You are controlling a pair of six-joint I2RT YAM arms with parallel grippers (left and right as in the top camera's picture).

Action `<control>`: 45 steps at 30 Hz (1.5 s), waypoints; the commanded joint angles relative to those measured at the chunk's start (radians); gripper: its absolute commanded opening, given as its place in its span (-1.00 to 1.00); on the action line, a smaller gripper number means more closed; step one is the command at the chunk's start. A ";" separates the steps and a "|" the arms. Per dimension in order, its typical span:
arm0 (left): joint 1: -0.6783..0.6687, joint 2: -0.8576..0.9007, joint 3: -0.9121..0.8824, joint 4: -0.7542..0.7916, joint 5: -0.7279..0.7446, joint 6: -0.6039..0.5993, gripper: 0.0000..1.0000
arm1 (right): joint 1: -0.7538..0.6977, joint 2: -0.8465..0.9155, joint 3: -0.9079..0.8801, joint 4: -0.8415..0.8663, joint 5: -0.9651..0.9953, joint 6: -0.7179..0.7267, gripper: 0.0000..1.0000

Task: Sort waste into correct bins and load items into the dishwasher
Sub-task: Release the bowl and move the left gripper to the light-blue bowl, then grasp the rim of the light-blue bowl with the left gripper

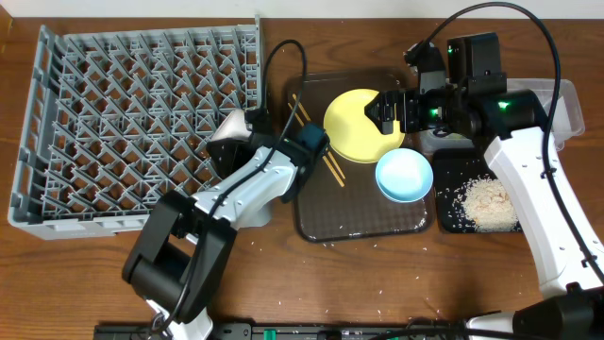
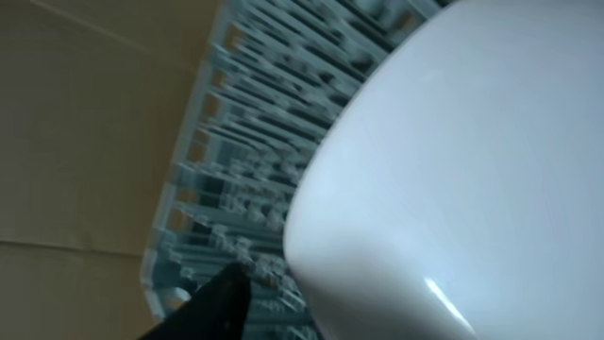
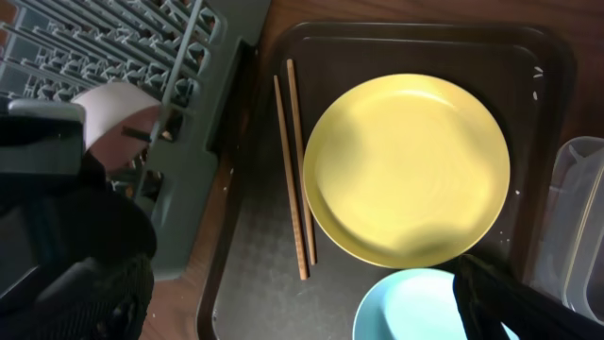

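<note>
Currently your left gripper point(image 1: 245, 134) is opening right by the white bowl point(image 1: 229, 127); the dish rack point(image 1: 123, 123) lies at 9 o'clock.

Overhead: we look straight down from high up, whole desk point(image 1: 85, 274) in frame. Left wrist: we sit almost against the white bowl point(image 2: 472, 170), tilted, dish rack point(image 2: 245, 179) blurred behind. Right wrist: we look down from mid height on the yellow plate point(image 3: 406, 170) and chopsticks point(image 3: 291, 179). Overhead and right wrist share yellow plate and chopsticks; all three catch the dish rack.
</note>
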 commanded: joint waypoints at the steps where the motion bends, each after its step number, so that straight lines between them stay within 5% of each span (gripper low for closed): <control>1: 0.002 -0.072 0.009 -0.003 0.219 0.026 -0.02 | -0.013 -0.003 0.012 -0.001 -0.001 -0.010 0.98; 12: 0.005 -0.283 0.036 0.101 0.729 0.028 0.51 | -0.013 -0.003 0.012 -0.001 -0.001 -0.010 0.99; 20: 0.019 -0.341 0.032 0.225 1.062 -0.136 0.56 | -0.013 -0.003 0.012 -0.001 -0.001 -0.010 0.99; 32: 0.024 -0.311 0.028 0.306 1.084 -0.216 0.56 | -0.032 -0.014 0.040 0.090 -0.001 0.044 0.98; 45: 0.011 -0.135 0.068 0.394 1.222 -0.147 0.47 | -0.393 -0.099 0.289 -0.125 0.283 0.192 0.99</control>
